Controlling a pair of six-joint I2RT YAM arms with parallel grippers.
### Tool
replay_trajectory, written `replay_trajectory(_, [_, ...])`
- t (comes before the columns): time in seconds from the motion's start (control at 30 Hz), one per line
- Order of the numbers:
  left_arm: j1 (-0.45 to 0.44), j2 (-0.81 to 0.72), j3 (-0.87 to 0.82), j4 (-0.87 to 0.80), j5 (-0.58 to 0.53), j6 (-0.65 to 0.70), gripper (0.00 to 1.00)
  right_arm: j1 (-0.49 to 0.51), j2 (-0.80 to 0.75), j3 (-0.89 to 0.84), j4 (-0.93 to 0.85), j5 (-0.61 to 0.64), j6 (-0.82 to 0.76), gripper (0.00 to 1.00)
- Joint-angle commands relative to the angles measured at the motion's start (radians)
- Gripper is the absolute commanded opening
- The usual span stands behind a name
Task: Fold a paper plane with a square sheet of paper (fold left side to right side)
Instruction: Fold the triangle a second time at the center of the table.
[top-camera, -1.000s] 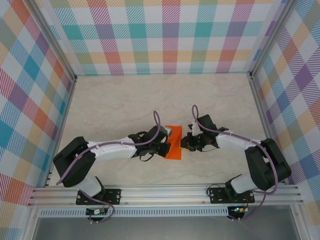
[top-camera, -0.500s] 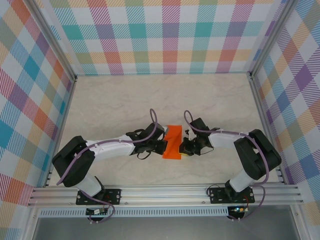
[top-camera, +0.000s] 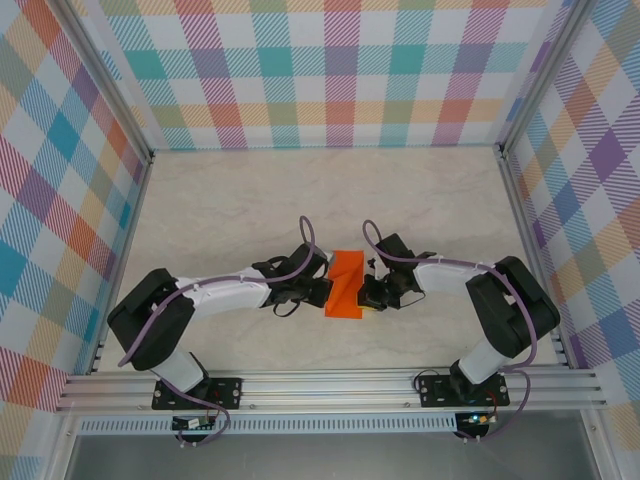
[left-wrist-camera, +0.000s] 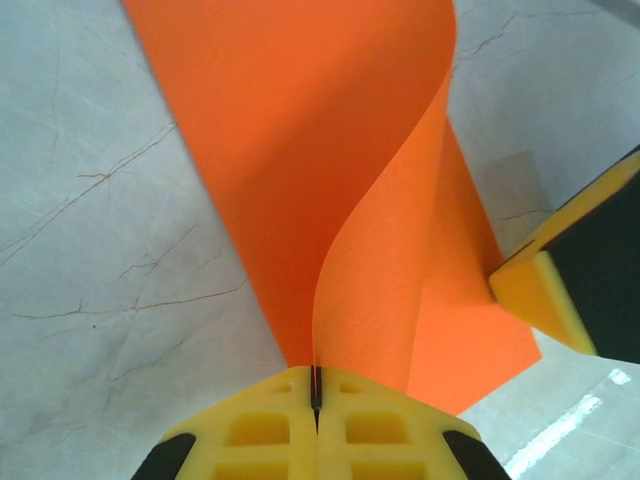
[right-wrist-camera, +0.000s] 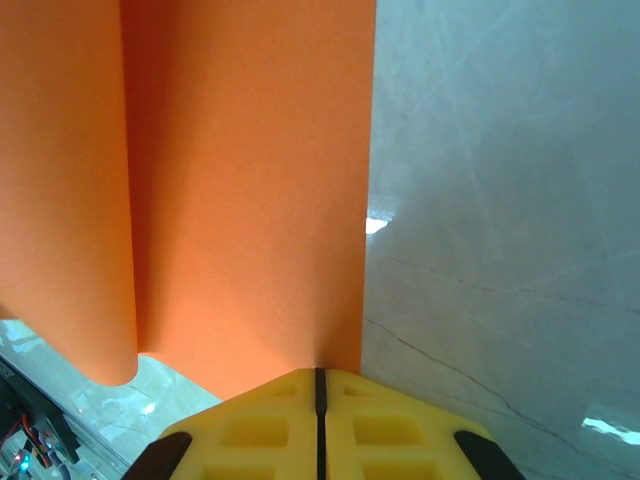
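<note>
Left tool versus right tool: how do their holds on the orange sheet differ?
The left tool pinches a raised, curling flap of the square sheet of paper; the right tool meets the flat layer's edge, pinch unclear. The left tool reaches in from the sheet's left, the right tool from its right. Both are shut.

The square sheet of paper (top-camera: 347, 285) lies in the near half of the surface (top-camera: 250, 200), about midway between its left and right sides. The left gripper (top-camera: 322, 291) is just to its left and the right gripper (top-camera: 369, 293) just to its right. The sheet's left edge sits in the left jaws, raised and curved over the portion lying flat, and the right gripper touches the right edge of that flat portion.
</note>
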Motion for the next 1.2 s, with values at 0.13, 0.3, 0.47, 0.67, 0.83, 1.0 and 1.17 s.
replay_trajectory(0.13, [0.019,0.049,0.046,-0.016,0.000,0.033,0.00,0.007,0.028,0.015,-0.053,0.040,-0.025,0.08])
replay_trajectory(0.3, [0.021,0.064,0.054,-0.003,0.007,0.036,0.00,0.008,0.035,0.019,-0.057,0.041,-0.027,0.08])
replay_trajectory(0.47, [0.024,0.089,0.071,-0.006,-0.002,0.041,0.00,0.008,0.039,0.021,-0.063,0.042,-0.030,0.08])
replay_trajectory(0.67, [0.023,0.107,0.082,-0.006,-0.003,0.046,0.00,0.010,0.041,0.024,-0.072,0.047,-0.034,0.08])
replay_trajectory(0.83, [0.024,0.117,0.086,0.000,0.000,0.046,0.00,0.010,0.042,0.026,-0.075,0.047,-0.036,0.09])
replay_trajectory(1.0, [0.025,0.129,0.094,0.000,-0.004,0.048,0.00,0.010,0.042,0.025,-0.077,0.049,-0.037,0.09])
replay_trajectory(1.17, [0.025,0.141,0.101,0.000,0.000,0.051,0.00,0.010,0.041,0.026,-0.082,0.052,-0.038,0.09])
